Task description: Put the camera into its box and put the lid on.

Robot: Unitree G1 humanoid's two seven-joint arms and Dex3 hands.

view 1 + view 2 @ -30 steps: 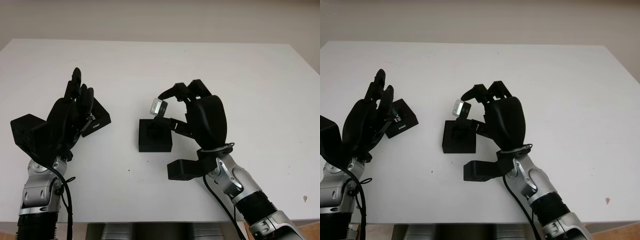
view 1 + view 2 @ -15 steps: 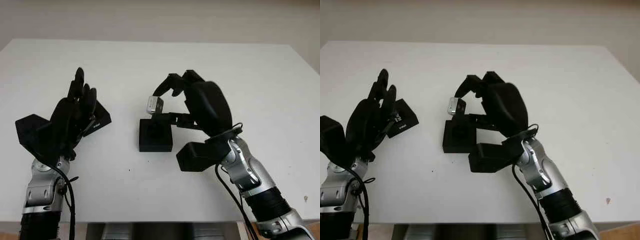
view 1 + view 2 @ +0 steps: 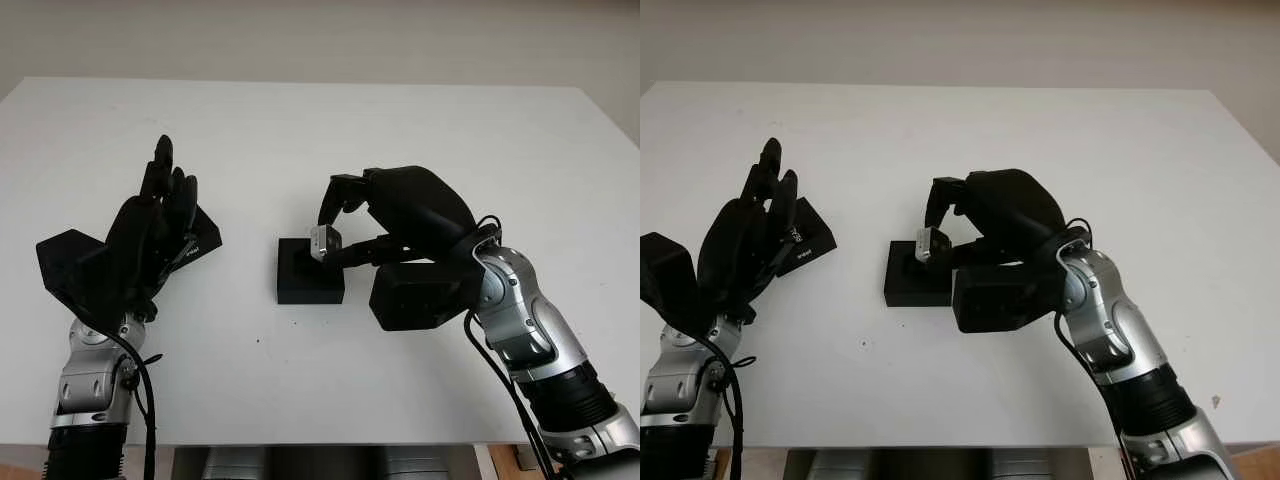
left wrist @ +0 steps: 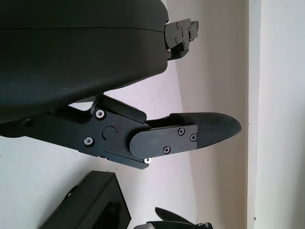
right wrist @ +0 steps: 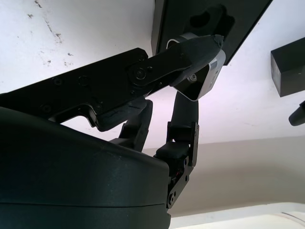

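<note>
Your camera (image 3: 322, 243), a small silver block, sits near the centre of the head view, pinched between the fingertips (image 3: 331, 196) of your right hand (image 3: 405, 215) and held just above the right rim of the open black box (image 3: 309, 271). In the right wrist view you can see the camera (image 5: 206, 76) clamped between one finger pressing on its face and another behind it, with the box's moulded foam recess (image 5: 217, 24) directly beyond it; the camera is not yet seated in that recess. The box rests on the white table (image 3: 330, 130) at the middle of the frame, its opening facing up. Your right hand arches over it from the lower right, the fingers curled down onto the camera and the silver forearm running off toward the bottom right corner. The lid (image 3: 199, 242), a deep, box-shaped black piece with small white lettering, lies on the table in the left half of the frame, well apart from the box. Your left hand (image 3: 150, 225) is raised over the lid at the left of the frame, holding nothing, its fingers extended upward and lying close side by side; it covers part of the lid from the head camera. In the left wrist view one finger (image 4: 190, 136) reaches out straight over the white table, and a corner of the lid (image 4: 90, 200) shows beneath it.
</note>
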